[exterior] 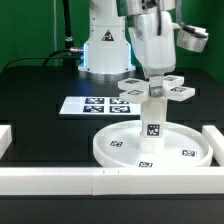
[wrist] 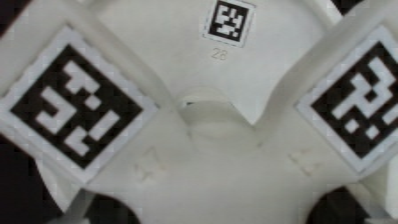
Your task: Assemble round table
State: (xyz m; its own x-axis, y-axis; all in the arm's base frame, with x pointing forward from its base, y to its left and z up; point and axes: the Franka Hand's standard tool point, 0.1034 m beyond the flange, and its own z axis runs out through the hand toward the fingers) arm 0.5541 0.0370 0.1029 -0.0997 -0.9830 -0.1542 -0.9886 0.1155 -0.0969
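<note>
The large round rimmed disc (exterior: 103,153) lies flat at the front of the table. The short cylinder leg (exterior: 153,118) stands upright at its centre. The cross-shaped piece (exterior: 170,92) sits level on top of the leg, and its tagged arms fill the wrist view (wrist: 196,130). My gripper (exterior: 154,80) comes straight down onto the hub of the cross and is shut on it. In the wrist view my gripper (wrist: 231,208) has its dark fingertips (wrist: 107,210) on either side of the white hub. The joint between cross and leg shows in the exterior view.
The marker board (exterior: 95,105) lies behind the disc toward the exterior view's left. Long white border blocks run along the front (exterior: 60,180), the left (exterior: 5,140) and the right (exterior: 212,138). The arm's base (exterior: 105,50) stands at the back.
</note>
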